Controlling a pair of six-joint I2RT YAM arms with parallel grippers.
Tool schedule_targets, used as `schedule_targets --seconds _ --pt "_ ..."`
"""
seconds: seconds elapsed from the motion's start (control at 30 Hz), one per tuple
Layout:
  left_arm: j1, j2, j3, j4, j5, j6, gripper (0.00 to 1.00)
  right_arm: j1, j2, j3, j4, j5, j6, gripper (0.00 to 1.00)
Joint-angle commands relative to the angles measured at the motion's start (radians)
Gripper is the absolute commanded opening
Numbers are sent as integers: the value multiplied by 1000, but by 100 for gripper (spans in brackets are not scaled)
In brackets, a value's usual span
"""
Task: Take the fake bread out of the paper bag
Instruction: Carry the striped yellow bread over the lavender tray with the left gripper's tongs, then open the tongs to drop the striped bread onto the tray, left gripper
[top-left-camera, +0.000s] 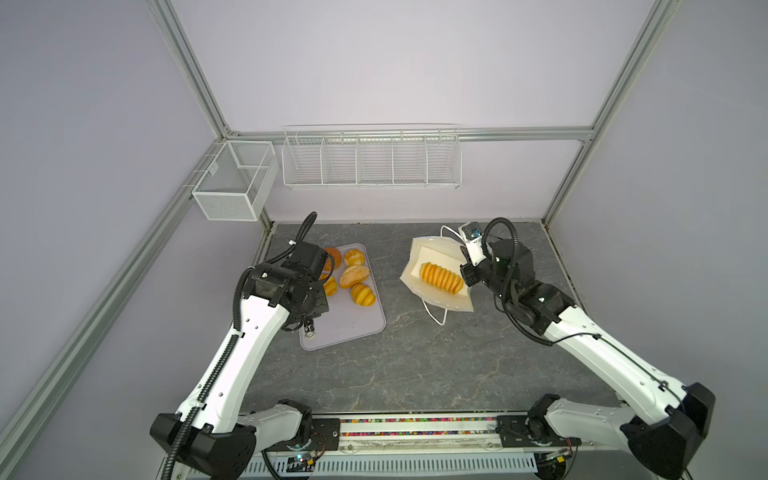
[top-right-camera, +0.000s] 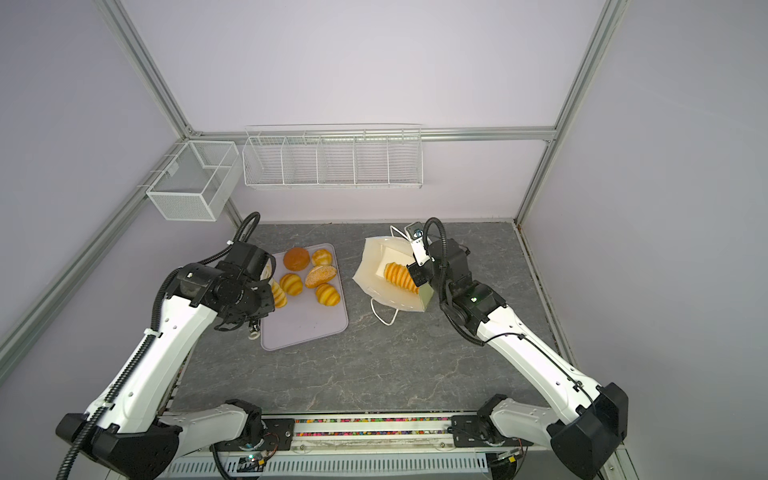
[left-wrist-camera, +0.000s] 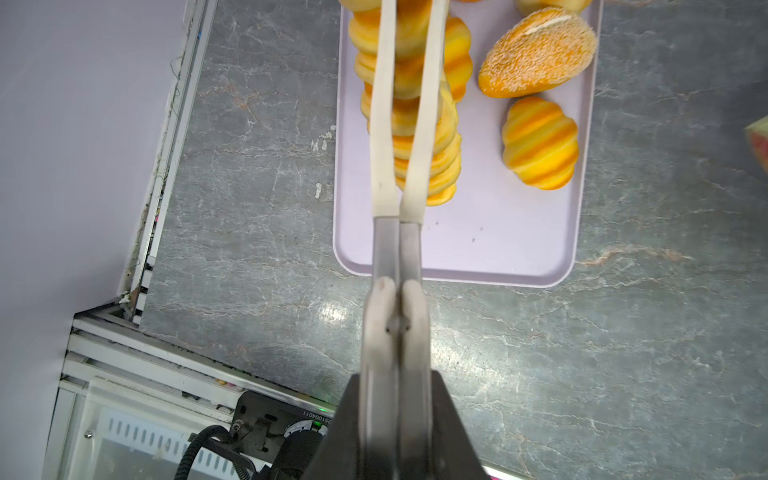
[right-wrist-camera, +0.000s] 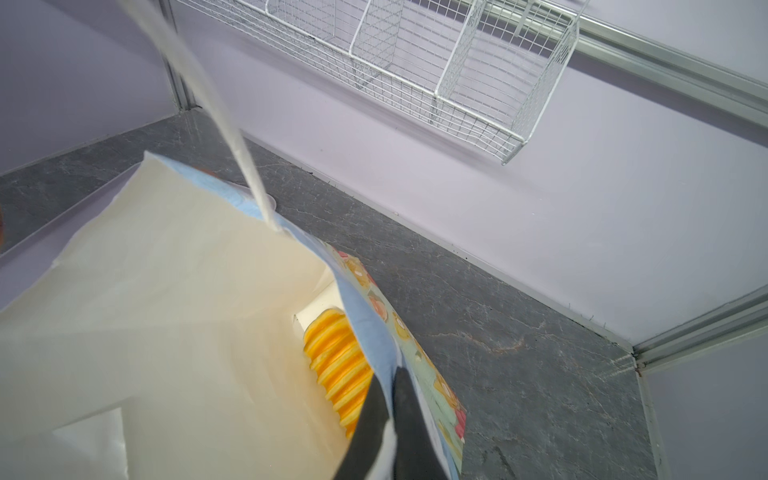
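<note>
Inside the bag (top-left-camera: 419, 253), at 1 o'clock on the table (top-left-camera: 415, 353), lies a ridged loaf (top-left-camera: 441, 277); the right gripper (right-wrist-camera: 390, 415) pinches the bag's wall. The left gripper (left-wrist-camera: 397, 382), clamped on tongs (left-wrist-camera: 384, 124), hangs over the tray (top-left-camera: 353, 324) at 10 o'clock. Light, glossy, probably slippery, the loaf is best taken across its ridged middle.

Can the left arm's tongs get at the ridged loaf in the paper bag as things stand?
Probably yes: the right gripper holds the paper bag open, the loaf lies exposed, nothing stands between it and the tongs.
</note>
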Motion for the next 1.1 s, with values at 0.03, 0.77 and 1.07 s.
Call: schedule_targets --seconds 0.03,0.77,1.07 --pt "71 50 -1 -63 32 73 0 -14 -30 -17 39 18 -8 7" --pt "192 379 36 11 115 208 0 -26 -14 -36 33 7 7 6" --pt "192 478 102 45 114 208 19 -26 -8 -27 23 16 -2 6"
